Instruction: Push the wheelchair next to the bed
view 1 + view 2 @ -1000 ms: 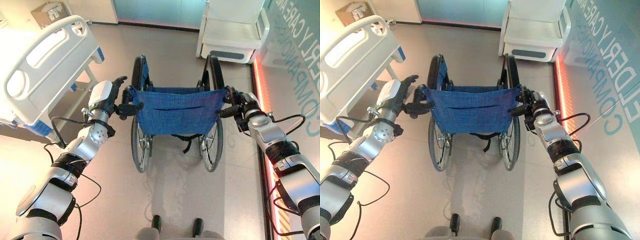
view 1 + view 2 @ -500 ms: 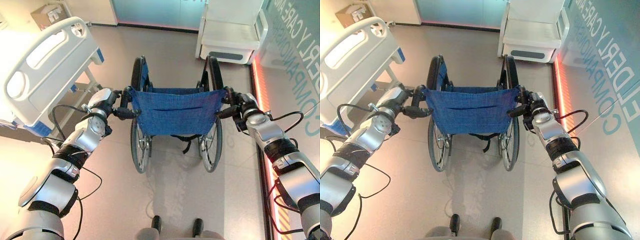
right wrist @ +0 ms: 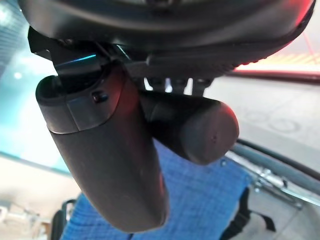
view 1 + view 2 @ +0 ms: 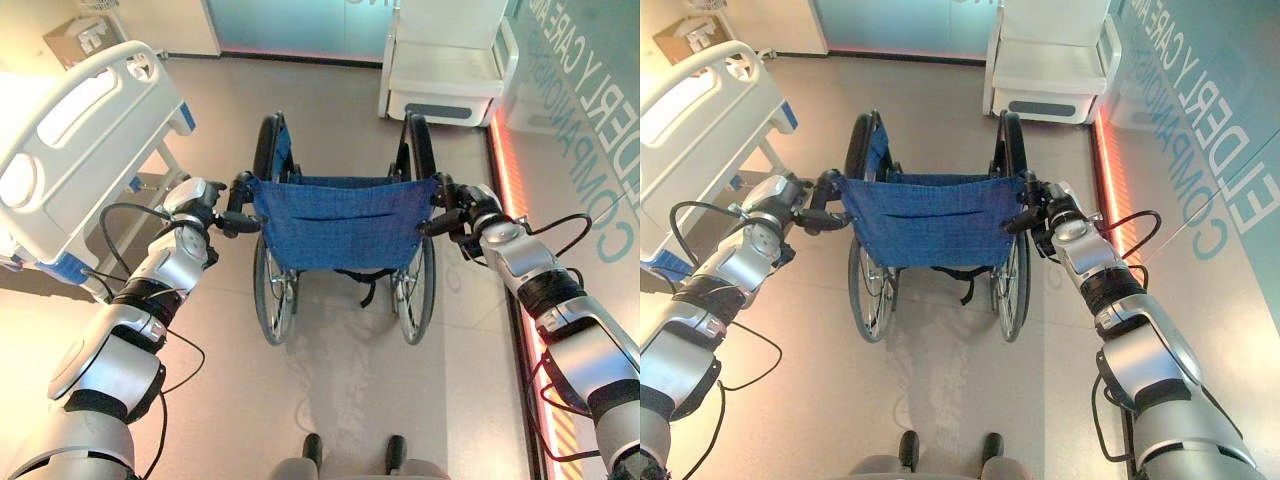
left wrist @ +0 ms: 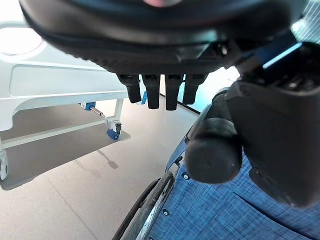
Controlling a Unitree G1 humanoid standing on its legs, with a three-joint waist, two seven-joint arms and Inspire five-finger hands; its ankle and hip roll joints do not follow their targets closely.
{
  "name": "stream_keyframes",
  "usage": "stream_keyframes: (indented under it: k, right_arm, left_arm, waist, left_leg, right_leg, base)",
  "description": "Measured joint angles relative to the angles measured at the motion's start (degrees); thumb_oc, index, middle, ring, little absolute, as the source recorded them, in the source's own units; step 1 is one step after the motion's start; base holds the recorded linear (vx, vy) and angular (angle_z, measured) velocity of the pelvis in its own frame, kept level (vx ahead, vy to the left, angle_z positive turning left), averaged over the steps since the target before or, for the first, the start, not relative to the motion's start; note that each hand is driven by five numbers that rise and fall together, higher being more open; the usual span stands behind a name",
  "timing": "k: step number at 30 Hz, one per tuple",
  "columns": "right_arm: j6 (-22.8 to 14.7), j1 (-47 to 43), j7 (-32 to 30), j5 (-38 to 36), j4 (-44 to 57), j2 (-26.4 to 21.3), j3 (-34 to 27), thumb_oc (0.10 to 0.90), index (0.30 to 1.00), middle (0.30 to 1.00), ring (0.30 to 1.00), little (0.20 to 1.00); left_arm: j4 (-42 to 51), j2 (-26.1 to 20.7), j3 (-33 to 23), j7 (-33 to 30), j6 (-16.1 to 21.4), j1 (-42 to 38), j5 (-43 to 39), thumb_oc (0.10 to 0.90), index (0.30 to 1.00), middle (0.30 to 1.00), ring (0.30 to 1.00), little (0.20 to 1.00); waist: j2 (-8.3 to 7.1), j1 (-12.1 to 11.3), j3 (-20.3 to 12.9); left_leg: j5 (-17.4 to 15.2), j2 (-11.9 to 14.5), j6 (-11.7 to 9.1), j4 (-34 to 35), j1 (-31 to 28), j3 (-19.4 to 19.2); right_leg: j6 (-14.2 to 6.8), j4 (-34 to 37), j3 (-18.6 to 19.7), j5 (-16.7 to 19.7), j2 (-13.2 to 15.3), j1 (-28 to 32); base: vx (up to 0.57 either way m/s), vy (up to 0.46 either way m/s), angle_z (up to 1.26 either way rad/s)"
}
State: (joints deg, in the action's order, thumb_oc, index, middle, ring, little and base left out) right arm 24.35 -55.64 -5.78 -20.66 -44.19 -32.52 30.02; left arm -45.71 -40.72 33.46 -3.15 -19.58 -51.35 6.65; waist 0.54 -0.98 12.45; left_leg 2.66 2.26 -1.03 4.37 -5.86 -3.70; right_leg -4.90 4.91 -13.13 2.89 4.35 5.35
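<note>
Blue-backed wheelchair (image 4: 340, 222) stood right of the bed (image 4: 70, 150); we had left hand (image 4: 205, 200) and right hand (image 4: 470, 212) open at its push handles.

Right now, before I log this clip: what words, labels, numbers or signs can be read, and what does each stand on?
Large white lettering on the teal surface at the robot's right: turned sideways and cut off by the picture's edge, so it does not read whole.
White label on the cardboard box beyond the bed: too small to read.
Wheelchair: no print that I can make out.
</note>
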Motion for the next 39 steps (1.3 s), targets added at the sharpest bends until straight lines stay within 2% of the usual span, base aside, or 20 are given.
stream_keyframes:
  k: [6,9,14,24,31,32,33,37,38,39]
  right_arm:
    - [0.47,-0.79,1.29,-0.02,-0.74,0.0,0.05,0.8,0.9,0.9,0.9,0.9]
    - [0.41,-0.89,1.61,-0.03,-0.73,0.01,0.09,0.8,0.9,0.9,0.9,0.9]
    - [0.42,-1.21,2.12,-0.04,-0.74,0.0,0.15,0.8,0.9,0.9,0.9,0.9]
    - [0.45,-2.05,2.23,-0.07,-1.26,0.51,0.23,0.8,0.9,0.9,0.9,0.9]
    - [1.21,-3.21,2.3,-0.14,-2.33,1.24,0.23,0.8,0.9,0.9,0.9,0.9]
    - [1.5,-3.5,2.31,-0.16,-2.37,1.35,0.23,0.8,0.9,0.9,0.9,0.9]
    - [1.72,-4.01,2.31,-0.28,-2.69,1.54,0.22,0.8,0.9,0.9,0.9,0.9]
    - [2.72,-5.32,2.48,-0.65,-2.85,1.64,0.19,0.8,0.9,0.9,0.9,0.9]
    - [2.74,-5.33,2.48,-0.67,-2.9,1.76,0.2,0.656,0.684,0.684,0.684,0.684]
    - [2.75,-5.33,2.48,-0.68,-2.91,1.82,0.18,0.4,0.3,0.3,0.3,0.3]
  left_arm:
    - [-2.2,1.23,1.8,3.76,-3.17,-3.0,0.43,0.8,0.9,0.9,0.9,0.9]
    - [-2.8,1.95,2.32,3.79,-3.04,-3.16,0.47,0.8,0.9,0.9,0.9,0.9]
    - [-3.98,2.39,2.45,3.52,-0.66,-3.16,2.16,0.8,0.9,0.9,0.9,0.9]
    - [-5.05,1.67,2.62,3.26,1.67,-3.66,3.98,0.8,0.9,0.9,0.9,0.9]
    - [-6.24,0.99,4.5,-1.56,4.99,-3.76,4.49,0.8,0.9,0.9,0.9,0.9]
    - [-6.24,0.84,4.51,-2.09,5.19,-3.76,4.48,0.729,0.794,0.794,0.794,0.794]
    - [-6.24,0.65,4.51,-2.63,5.46,-3.76,4.44,0.4,0.3,0.3,0.3,0.3]
    - [-6.53,0.36,4.48,-4.27,5.76,-4.27,4.31,0.4,0.3,0.3,0.3,0.3]
    - [-6.73,0.47,4.49,-4.48,5.77,-4.33,4.24,0.4,0.3,0.3,0.3,0.3]
    - [-6.79,0.46,4.45,-4.6,5.76,-4.35,4.08,0.4,0.3,0.3,0.3,0.3]
  waist:
    - [0.0,0.0,0.0]
    - [-0.06,0.03,0.04]
    - [-0.35,0.15,0.23]
    - [-0.99,-0.22,0.8]
    - [-1.68,-0.23,1.26]
    - [-1.72,-0.23,1.41]
    - [-1.75,-0.23,1.62]
    - [-1.81,-0.25,2.49]
    - [-1.82,-0.24,2.49]
    - [-1.84,-0.22,2.5]
  left_leg:
    - [0.0,0.01,0.0,-0.14,0.16,-0.12]
    - [-0.01,0.01,0.0,-0.13,0.19,-0.18]
    - [-0.01,0.03,0.0,-0.12,0.29,-0.43]
    - [-0.01,0.0,0.0,-0.25,0.56,-1.45]
    - [-0.02,-0.08,0.01,-0.27,0.62,-1.86]
    - [-0.01,-0.08,0.01,-0.28,0.65,-1.96]
    - [-0.01,-0.09,0.01,-0.28,0.67,-2.11]
    - [-0.01,-0.28,0.01,-0.37,0.69,-2.57]
    - [-0.01,-0.3,0.01,-0.37,0.68,-2.58]
    - [-0.01,-0.32,0.02,-0.37,0.68,-2.58]
  right_leg:
    - [0.0,-0.17,0.13,0.01,0.0,-0.23]
    - [0.02,-0.17,0.18,0.03,0.0,-0.28]
    - [0.02,-0.23,0.38,0.07,0.0,-0.54]
    - [-0.03,-1.23,1.63,0.1,0.09,-1.8]
    - [-0.1,-1.53,2.12,0.17,0.19,-2.24]
    - [-0.1,-1.66,2.19,0.17,0.22,-2.36]
    - [-0.1,-1.95,2.34,0.16,0.25,-2.6]
    - [-0.2,-2.15,2.82,0.23,0.47,-2.84]
    - [-0.21,-2.17,2.82,0.23,0.52,-2.84]
    - [-0.22,-2.15,2.82,0.24,0.53,-2.85]
  base:
    - [0.0,-0.005,0.0]
    - [0.0,0.0,0.0]
    - [0.01,0.0,-0.01]
    - [0.01,0.003,-0.05]
    - [0.01,0.009,-0.02]
    - [0.01,0.014,-0.06]
    - [0.01,0.009,-0.06]
    - [0.0,0.008,-0.05]
    - [0.0,0.0,0.0]
    - [0.0,0.0,0.0]
